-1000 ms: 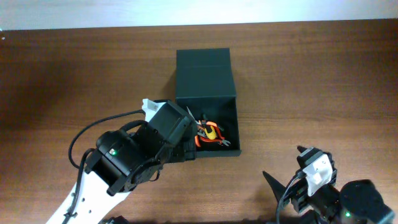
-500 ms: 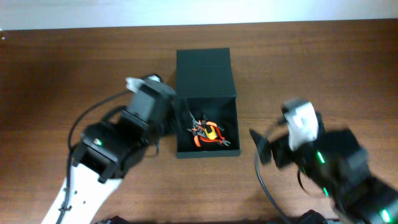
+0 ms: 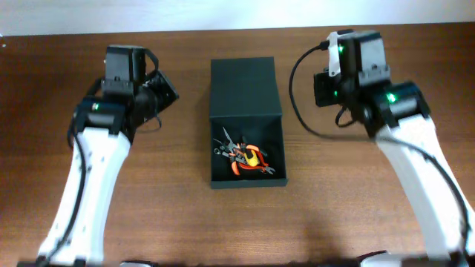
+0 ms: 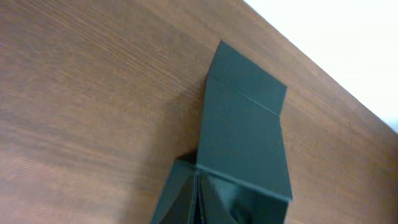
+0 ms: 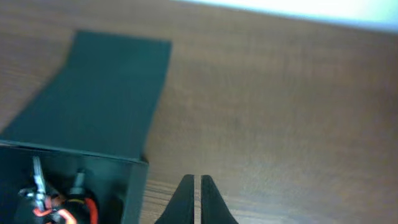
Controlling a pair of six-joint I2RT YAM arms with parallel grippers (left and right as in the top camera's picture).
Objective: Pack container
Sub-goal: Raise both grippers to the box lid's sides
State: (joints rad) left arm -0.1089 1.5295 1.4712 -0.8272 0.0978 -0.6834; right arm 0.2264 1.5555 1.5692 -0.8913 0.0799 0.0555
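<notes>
Starting with the left gripper [image 3: 160, 94]: hangs over bare table [image 3: 185, 222] near the container's left side, level with the flap and apart from it. Seems pressed shut in the left wrist view, with nothing held, though hard to read given dark fingers against the dark box.

On to the container [image 3: 249, 183], mid-table between the two arms: stands open, with the lid [image 3: 243, 87] folded back and sloping down from the rim on the far side. Holds a small heap of hand tools [image 3: 246, 159], orange and yellow handles among them, seemingly all below the rim.

Then the right gripper [image 5: 194, 182]: sits out to the right of the flap, apart from it, tips closed to a hairline slit and gripping nothing.

Looks to be past the loading and at the closing step. Calls next for getting a fingertip under the flap's free far edge, lifting it, and swinging it forward about the hinge onto the opening. Offers little purchase while sloping down from the rim, so probably needs a low, shallow approach from one side.
</notes>
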